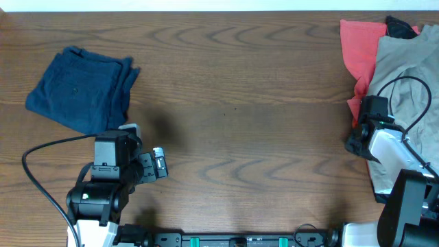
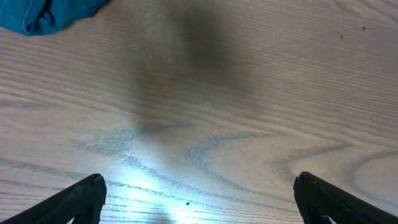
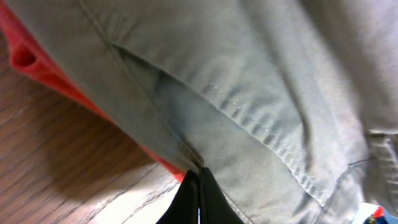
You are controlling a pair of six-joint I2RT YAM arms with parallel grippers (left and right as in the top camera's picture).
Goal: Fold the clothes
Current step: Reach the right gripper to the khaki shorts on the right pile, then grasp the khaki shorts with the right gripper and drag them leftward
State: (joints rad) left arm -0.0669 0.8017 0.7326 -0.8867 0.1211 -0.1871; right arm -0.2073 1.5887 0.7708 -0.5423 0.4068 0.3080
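The right gripper (image 3: 199,190) is pressed together, apparently pinching the near edge of the khaki trousers (image 1: 405,68). They lie over a red garment (image 1: 360,41) at the right end of the bench (image 1: 260,103), stretching away from the gripper. The left gripper (image 1: 156,165) hangs spread, well apart.

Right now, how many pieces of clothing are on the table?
4: blue trousers folded at left; red cloth, black cloth and beige trousers piled at right. Others may hide underneath.

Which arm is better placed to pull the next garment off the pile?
Right. The right tool is shut on the khaki trousers; the left tool hangs open over bare table near the folded navy garment.
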